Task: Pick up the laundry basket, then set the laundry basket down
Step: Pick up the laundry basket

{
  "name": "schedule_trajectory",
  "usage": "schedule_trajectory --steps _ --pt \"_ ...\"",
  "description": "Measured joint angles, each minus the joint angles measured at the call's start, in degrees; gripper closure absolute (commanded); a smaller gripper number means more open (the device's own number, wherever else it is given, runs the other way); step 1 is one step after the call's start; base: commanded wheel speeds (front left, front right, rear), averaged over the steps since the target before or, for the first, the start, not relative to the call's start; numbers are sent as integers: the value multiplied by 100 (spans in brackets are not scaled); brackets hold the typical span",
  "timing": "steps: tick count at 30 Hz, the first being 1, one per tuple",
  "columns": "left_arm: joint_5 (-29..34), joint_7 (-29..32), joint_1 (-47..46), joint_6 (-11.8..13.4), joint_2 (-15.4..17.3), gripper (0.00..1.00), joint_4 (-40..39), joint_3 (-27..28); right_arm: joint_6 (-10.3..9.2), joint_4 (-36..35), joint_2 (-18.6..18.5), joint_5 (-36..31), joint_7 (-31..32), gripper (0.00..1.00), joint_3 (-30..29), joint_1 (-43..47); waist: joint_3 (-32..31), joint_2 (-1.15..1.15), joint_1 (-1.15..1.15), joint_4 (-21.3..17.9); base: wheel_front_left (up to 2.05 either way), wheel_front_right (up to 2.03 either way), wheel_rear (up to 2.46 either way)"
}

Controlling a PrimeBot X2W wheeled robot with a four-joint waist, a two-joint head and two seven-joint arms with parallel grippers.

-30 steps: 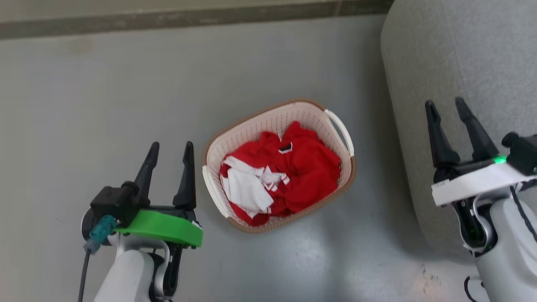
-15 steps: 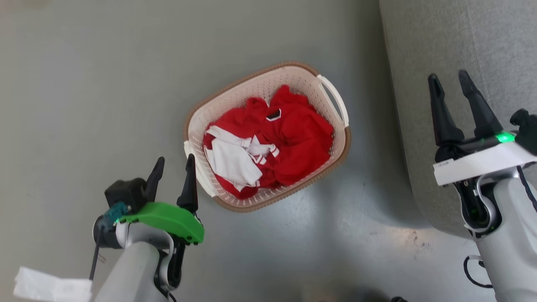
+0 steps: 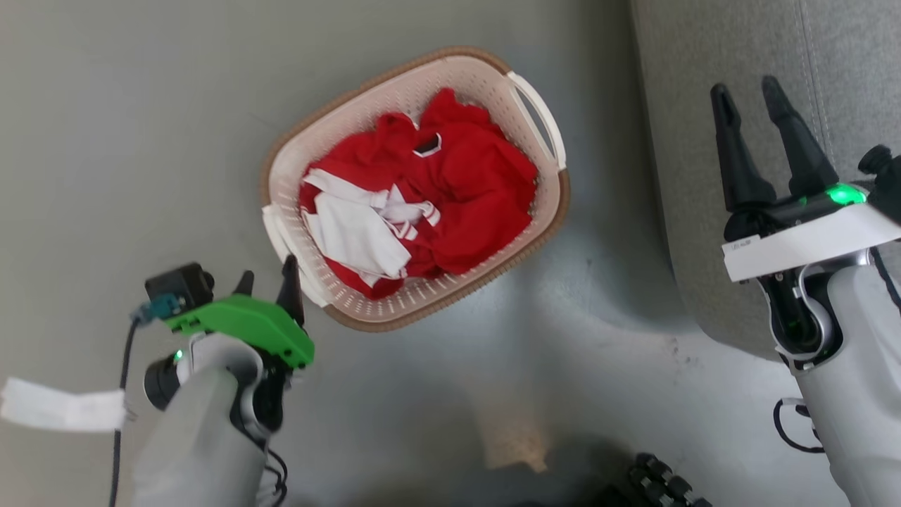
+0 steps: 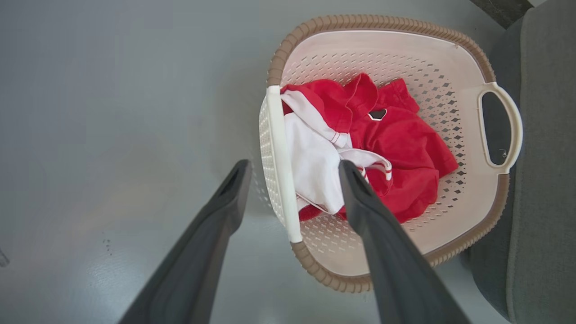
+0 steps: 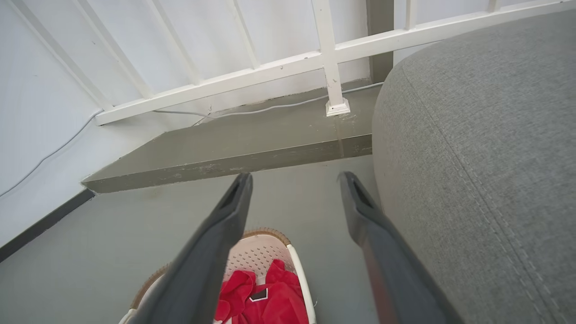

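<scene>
The laundry basket (image 3: 545, 211) stands on the grey floor, cream with a brown rim, holding red and white clothes (image 3: 422, 204). My left gripper (image 3: 271, 282) is open beside the basket's near-left handle (image 3: 281, 246). In the left wrist view the left gripper (image 4: 292, 173) straddles that white handle bar (image 4: 281, 157) from above, one finger outside the basket and one over the clothes (image 4: 382, 139). My right gripper (image 3: 750, 102) is open, raised over the grey sofa, apart from the basket's right handle (image 3: 538, 116). The right wrist view has the basket only partly in view at the bottom (image 5: 261, 252).
A grey sofa (image 3: 774, 42) stands close to the basket's right side. A raised floor step (image 5: 234, 153) and a white railing (image 5: 324, 58) lie beyond. A white paper tag (image 3: 63, 408) hangs off my left arm. Dark wheels (image 3: 662, 479) sit at the bottom edge.
The head camera has tilted down, so the basket sits higher and further left in view. My left gripper has come up to the basket's near-left handle. The right gripper stays open.
</scene>
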Motion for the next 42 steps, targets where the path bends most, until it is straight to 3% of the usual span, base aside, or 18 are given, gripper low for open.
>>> schedule_trajectory --steps 13,21,22,23,24,26,27,42 --pt "-13 516 -1039 158 -22 0 1082 198 0 -11 54 163 0 0 8 -388 752 0 0 -395 0 0 0" --pt "-25 538 -1493 162 -1 0 1523 323 1 19 134 183 -1 0 -31 -564 1081 0 0 -645 0 0 0" --pt "-24 569 -1527 162 -5 39 1591 311 1 33 133 183 -1 0 -45 -564 1105 0 0 -668 0 0 0" --pt "-23 603 -1550 162 -7 53 1664 299 1 51 132 183 0 0 -51 -564 1125 0 0 -687 0 0 0" --pt "-20 608 -1561 162 -8 53 1733 291 1 63 133 183 0 0 -49 -564 1141 0 0 -702 0 0 0" --pt "8 638 -1584 162 -3 76 1856 253 1 76 136 183 -1 0 -47 -565 1158 0 0 -719 0 0 0" --pt "52 639 -1606 192 -1 100 1896 201 1 82 138 183 -1 0 -44 -566 1159 0 0 -720 0 0 0" --pt "383 604 -1788 49 31 100 2421 -145 1 158 149 183 -1 0 -11 -594 976 0 0 -626 0 0 0"
